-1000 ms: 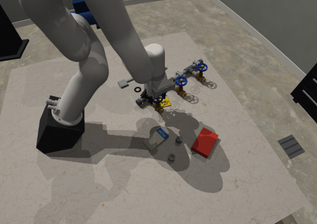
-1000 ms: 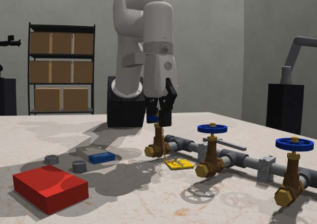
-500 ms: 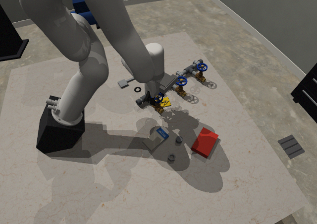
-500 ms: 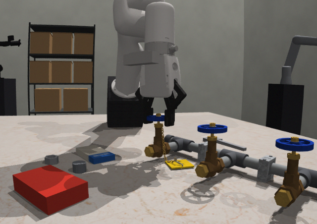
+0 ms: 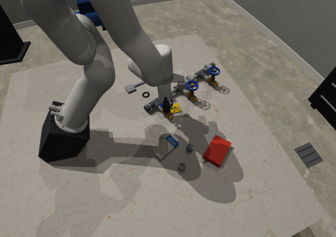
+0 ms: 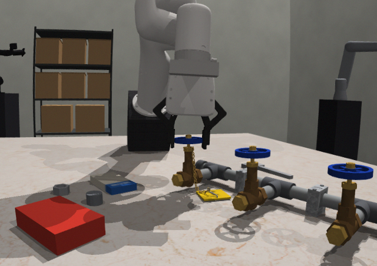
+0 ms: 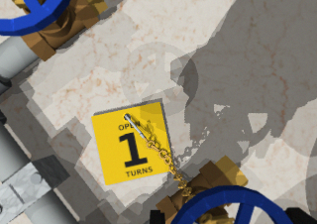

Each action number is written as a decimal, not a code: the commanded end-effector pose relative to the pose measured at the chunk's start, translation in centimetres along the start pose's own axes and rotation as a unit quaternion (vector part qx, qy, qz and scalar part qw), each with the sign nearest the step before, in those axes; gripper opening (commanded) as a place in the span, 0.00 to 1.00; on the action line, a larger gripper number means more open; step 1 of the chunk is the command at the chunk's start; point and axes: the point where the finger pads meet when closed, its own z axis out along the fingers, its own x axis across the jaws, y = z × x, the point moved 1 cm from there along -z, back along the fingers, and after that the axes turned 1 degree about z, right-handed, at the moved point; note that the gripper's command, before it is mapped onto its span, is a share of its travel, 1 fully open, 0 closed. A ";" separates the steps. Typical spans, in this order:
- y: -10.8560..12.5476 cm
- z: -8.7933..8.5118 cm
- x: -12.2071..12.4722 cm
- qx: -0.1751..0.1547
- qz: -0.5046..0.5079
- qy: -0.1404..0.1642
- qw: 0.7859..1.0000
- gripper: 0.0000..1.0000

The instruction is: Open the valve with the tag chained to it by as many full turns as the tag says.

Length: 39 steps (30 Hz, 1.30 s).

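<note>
Three brass valves with blue handwheels stand on a grey pipe. The tagged valve's handwheel [image 6: 188, 140] is at the pipe's left end; it also shows in the top view [image 5: 166, 104] and at the bottom of the wrist view [image 7: 233, 209]. My gripper [image 6: 188, 141] points straight down and is open around this handwheel, one finger on each side of the rim. A gold chain [image 6: 193, 172] runs from this valve to a yellow tag [image 7: 131, 142] lying flat on the table; it reads "OPEN 1 TURNS". The middle valve [image 6: 252, 152] and the right valve [image 6: 350, 171] stand free.
A red box [image 6: 59, 223], two grey nuts [image 6: 94, 198] and a book with a blue label [image 6: 113, 182] lie at the front left. A black ring [image 5: 146, 92] and a grey paddle-shaped piece [image 5: 133, 86] lie behind the pipe. The arm's black base [image 5: 63, 137] is at the left.
</note>
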 end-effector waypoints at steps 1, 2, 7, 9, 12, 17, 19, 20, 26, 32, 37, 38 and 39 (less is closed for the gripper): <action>-0.1 -0.1 0.0 -0.007 -0.137 -0.022 0.990 0.00; -0.1 -0.1 0.0 -0.006 -0.164 -0.021 0.986 0.00; -0.1 -0.1 0.0 0.000 -0.292 -0.016 0.956 0.00; -0.1 -0.1 0.0 0.001 -0.317 -0.015 0.948 0.00; -0.1 -0.1 0.0 0.002 -0.406 -0.018 0.914 0.00; -0.1 -0.1 0.0 0.005 -0.515 -0.014 0.857 0.00; -0.1 -0.1 0.0 0.006 -0.558 -0.014 0.830 0.00; -0.1 -0.1 0.0 0.007 -0.579 -0.014 0.815 0.00; -0.1 -0.1 0.0 0.008 -0.675 -0.019 0.737 0.00; -0.1 -0.1 0.0 0.010 -0.741 -0.029 0.671 0.00; -0.1 -0.1 0.0 0.011 -0.761 -0.029 0.648 0.00; -0.1 -0.1 0.0 0.011 -0.763 -0.029 0.646 0.00; -0.1 -0.1 0.0 0.011 -0.764 -0.029 0.644 0.00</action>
